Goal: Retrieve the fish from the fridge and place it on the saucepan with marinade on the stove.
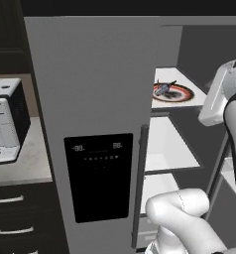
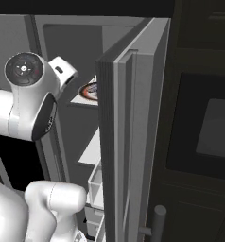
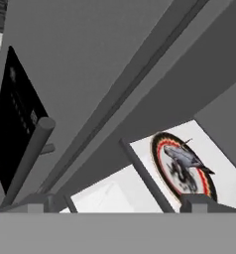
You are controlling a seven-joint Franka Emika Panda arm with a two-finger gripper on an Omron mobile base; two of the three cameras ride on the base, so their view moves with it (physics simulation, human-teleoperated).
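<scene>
The fridge (image 1: 90, 99) stands with its left door shut and its right door swung open; in the right base view that open door (image 2: 133, 142) is seen edge-on, its long vertical handle along the front. The shut door carries a black dispenser panel (image 1: 99, 176) with faint pale markings near the top — two small groups of characters and a row of tiny symbols beneath — too blurred to read. No brand name can be made out anywhere on the fridge.

Inside, white shelves are stacked one above another. On the upper shelf (image 1: 194, 101) sits a round red-rimmed plate (image 1: 179, 94), and the fish (image 1: 163, 89) lies on it, a small dark grey body with fins and tail, tilted across the plate's middle. The hand view shows the same fish (image 3: 185, 158) on the plate (image 3: 162, 149), with the shelf's white surface around it.

The gripper (image 3: 122, 202) is up in front of the open compartment, well apart from the plate. Its two dark fingertips (image 3: 202, 201) stand at the far sides of the hand view, so the jaws are spread as wide as they go and hold nothing. The white arm reaches up at the right of the left base view.

To the left of the fridge, a white appliance (image 1: 6, 121) rests on a grey counter (image 1: 30, 166) above dark drawers with pale handles. To the right of the open door is a dark wall oven (image 2: 204, 127).
</scene>
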